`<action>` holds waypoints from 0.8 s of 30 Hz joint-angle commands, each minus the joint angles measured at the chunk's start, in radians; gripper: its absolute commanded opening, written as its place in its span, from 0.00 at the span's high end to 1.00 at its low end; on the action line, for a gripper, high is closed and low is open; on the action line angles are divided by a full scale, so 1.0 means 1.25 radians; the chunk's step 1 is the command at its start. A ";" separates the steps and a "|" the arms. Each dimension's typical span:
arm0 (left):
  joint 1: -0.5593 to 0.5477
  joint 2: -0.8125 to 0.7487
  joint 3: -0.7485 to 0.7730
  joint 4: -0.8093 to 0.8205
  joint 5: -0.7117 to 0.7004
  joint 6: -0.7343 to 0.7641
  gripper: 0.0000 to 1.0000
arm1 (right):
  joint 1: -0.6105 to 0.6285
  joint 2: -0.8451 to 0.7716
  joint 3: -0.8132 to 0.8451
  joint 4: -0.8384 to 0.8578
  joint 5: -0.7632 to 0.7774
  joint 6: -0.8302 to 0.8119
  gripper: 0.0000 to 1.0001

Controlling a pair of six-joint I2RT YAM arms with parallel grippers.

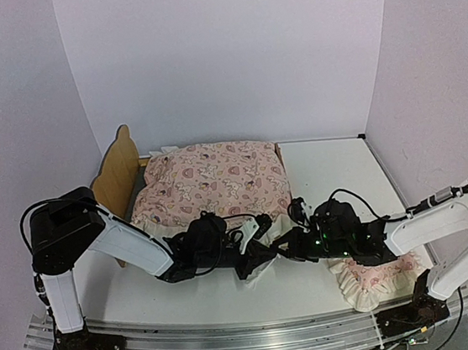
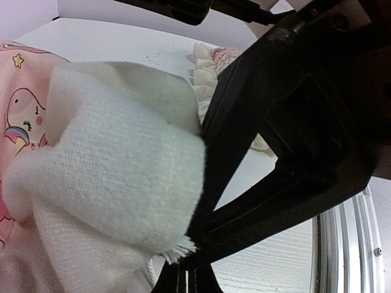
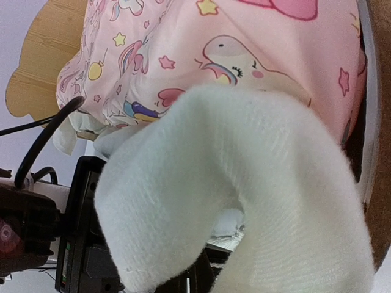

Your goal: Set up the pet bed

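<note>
The pet bed's plywood bear-ear headboard (image 1: 118,165) stands at the back left and also shows in the right wrist view (image 3: 38,60). The pink print mattress cushion (image 1: 214,181) lies on the bed and hides the slatted base. Both grippers meet in front of the bed's near end. My left gripper (image 1: 257,264) is shut on a white knitted cloth (image 2: 110,183), its fingertips (image 2: 177,282) close together under the fringe. My right gripper (image 1: 281,249) is shut on the same cloth (image 3: 244,201), which hides most of its fingers. The right gripper's black body (image 2: 293,122) fills the left wrist view's right side.
The small pink ruffled pillow (image 1: 373,279) lies at the front right, partly under my right arm. White walls close in the table at the back and sides. A metal rail (image 1: 236,339) runs along the near edge.
</note>
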 commanded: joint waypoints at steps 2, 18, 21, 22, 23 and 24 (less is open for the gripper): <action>0.003 -0.015 0.024 0.017 -0.068 0.000 1.00 | -0.001 -0.009 0.003 0.013 0.040 0.030 0.97; 0.013 -0.027 0.046 -0.111 -0.086 0.019 1.00 | 0.000 -0.083 0.032 -0.248 0.194 0.019 0.82; 0.013 -0.031 0.048 -0.125 -0.086 0.017 1.00 | 0.002 -0.031 0.047 -0.204 0.171 0.024 0.79; 0.013 -0.031 0.049 -0.125 -0.085 0.018 1.00 | 0.005 -0.016 0.055 -0.191 0.161 0.023 0.78; 0.013 -0.031 0.049 -0.126 -0.085 0.019 1.00 | 0.009 0.002 0.061 -0.181 0.155 0.024 0.76; 0.013 -0.030 0.048 -0.126 -0.086 0.021 1.00 | 0.012 0.018 0.065 -0.167 0.153 0.025 0.75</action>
